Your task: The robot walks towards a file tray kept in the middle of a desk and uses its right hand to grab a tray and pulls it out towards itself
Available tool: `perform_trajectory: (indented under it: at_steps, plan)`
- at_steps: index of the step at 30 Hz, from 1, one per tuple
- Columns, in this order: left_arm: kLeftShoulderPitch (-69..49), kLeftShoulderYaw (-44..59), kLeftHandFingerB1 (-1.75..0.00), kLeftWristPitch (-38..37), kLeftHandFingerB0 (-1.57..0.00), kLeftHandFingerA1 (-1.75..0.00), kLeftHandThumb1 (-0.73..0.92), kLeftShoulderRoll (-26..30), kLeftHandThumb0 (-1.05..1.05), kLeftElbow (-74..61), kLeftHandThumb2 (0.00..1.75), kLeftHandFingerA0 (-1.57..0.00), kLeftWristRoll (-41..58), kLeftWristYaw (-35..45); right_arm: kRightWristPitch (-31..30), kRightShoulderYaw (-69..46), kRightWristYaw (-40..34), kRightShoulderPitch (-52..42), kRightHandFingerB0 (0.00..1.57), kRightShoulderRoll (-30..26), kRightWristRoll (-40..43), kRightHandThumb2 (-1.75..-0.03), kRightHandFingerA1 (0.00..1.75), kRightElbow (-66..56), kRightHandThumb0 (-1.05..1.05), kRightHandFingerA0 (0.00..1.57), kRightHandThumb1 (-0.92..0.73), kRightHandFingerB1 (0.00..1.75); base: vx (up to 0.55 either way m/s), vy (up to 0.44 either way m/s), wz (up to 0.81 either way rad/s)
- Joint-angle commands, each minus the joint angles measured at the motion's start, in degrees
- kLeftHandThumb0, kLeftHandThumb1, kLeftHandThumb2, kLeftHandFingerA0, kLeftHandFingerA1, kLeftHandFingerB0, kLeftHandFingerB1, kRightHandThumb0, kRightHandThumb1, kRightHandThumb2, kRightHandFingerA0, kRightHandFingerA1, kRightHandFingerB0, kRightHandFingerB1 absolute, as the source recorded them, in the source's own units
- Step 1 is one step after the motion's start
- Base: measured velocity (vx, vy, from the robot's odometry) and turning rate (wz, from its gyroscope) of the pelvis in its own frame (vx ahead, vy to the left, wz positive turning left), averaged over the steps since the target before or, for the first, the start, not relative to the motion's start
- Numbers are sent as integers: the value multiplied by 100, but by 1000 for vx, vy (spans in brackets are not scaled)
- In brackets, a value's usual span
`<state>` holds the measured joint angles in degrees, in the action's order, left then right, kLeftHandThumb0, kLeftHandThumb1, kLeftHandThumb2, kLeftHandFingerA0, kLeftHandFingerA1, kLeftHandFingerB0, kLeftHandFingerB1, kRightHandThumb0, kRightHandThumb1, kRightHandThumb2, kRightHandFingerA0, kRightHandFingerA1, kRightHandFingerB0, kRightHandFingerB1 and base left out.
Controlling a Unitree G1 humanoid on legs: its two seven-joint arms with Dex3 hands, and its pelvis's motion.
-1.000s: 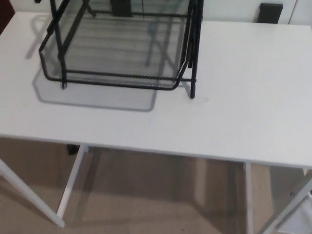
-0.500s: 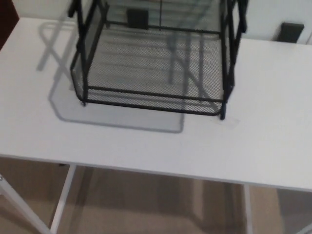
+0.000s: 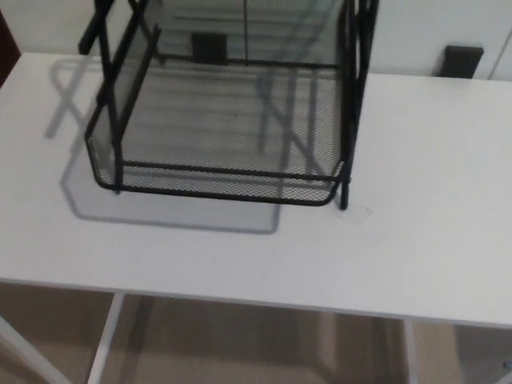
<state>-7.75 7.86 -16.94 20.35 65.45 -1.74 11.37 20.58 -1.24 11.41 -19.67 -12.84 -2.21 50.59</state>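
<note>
Black mesh file tray [image 3: 220, 160] is sitting upper left on your white desk [image 3: 416, 224] — nothing blocking it; the view is shifting, neither hand showing — fingers can't be judged.

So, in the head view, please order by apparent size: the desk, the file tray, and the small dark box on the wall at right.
1. desk
2. file tray
3. dark box, farther away, so true size is unsure.

place: office | evidence: white desk [image 3: 416, 240]; black mesh file tray [image 3: 216, 172]; beige carpet [image 3: 240, 344]
</note>
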Motion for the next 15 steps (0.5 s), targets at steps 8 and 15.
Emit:
perform_trajectory:
  at_steps: [8,15]
  plan:
    - [-103,-34,-61,-137,-27,-75,36,97,-55,-71,89,-51,-10,21,-146,142,-217,-228,29,-71,-221,-60,57,-292,-56,53,-66,32,-29,114,0]
    - [-73,-15,-63,-147,-29,-77,34,81,-54,-62,89,-54,37,51,-13,193,-233,-95,30,-93,-295,-60,56,-29,-54,53,-66,32,17,148,5]
